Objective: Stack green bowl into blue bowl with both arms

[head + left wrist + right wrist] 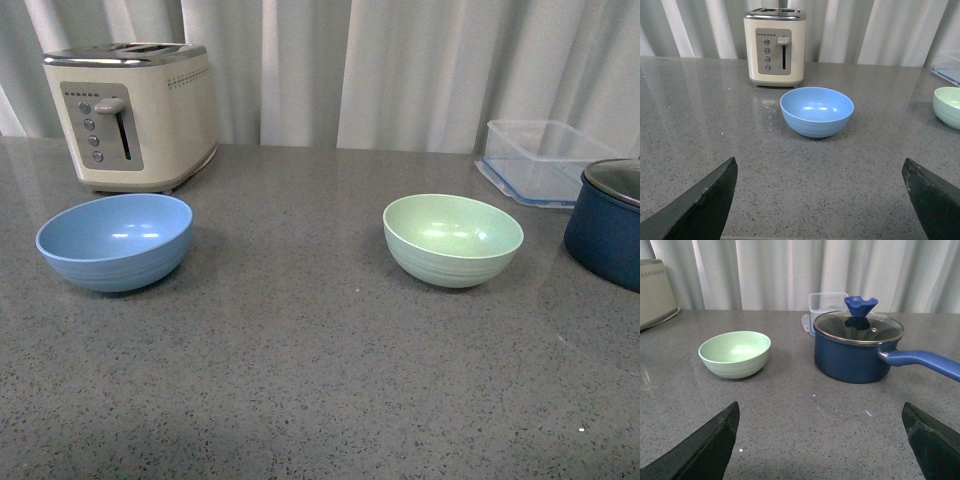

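Held low, left tool (819,167) gapes wide facing the blue bowl (816,111), right tool (820,407) wide facing the green bowl (735,354).

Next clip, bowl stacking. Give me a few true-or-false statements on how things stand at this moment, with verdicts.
1. The green bowl sits inside the blue bowl. False: they stand apart, each upright and empty.
2. The toaster stands behind the blue bowl. True.
3. The pot is uncovered. False: its lid is on.
4. The left hand and the right hand are both open and hold nothing. True.
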You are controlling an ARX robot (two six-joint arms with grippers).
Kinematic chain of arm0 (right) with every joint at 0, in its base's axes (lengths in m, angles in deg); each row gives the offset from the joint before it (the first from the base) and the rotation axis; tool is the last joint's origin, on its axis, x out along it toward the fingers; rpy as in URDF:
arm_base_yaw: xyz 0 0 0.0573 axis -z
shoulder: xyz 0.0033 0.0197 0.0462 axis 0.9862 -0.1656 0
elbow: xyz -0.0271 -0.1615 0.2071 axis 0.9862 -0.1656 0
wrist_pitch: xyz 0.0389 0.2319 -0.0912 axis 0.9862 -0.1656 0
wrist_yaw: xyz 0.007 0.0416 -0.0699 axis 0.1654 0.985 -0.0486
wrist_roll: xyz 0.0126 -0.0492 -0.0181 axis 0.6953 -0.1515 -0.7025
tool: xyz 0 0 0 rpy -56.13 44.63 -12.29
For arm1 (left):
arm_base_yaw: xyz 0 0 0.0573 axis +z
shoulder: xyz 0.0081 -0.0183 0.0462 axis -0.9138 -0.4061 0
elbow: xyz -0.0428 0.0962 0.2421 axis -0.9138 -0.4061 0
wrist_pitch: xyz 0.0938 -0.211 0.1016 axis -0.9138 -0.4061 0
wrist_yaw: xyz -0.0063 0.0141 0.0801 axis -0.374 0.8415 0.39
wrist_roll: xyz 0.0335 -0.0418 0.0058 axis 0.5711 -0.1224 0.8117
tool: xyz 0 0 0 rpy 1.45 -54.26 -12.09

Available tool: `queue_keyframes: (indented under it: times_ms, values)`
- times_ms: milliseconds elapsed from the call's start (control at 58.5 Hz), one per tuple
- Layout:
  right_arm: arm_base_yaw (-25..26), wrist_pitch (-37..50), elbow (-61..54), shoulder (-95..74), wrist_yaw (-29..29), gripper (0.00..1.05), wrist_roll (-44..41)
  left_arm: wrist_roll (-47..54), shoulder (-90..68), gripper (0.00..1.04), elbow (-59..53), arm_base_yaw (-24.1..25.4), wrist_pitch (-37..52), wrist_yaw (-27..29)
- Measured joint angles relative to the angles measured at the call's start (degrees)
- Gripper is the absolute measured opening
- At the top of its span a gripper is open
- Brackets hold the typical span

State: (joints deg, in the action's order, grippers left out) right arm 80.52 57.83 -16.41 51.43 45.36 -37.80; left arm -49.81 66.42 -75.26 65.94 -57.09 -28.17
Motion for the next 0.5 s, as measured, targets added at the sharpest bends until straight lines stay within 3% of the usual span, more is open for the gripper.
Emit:
queue_keyframes:
  times_ms: [496]
  values:
    - [0.0,0.0,0.0,0.0,0.0,0.95,0.0,0.0,0.0,0.98,0.0,0.0,0.0,0.0]
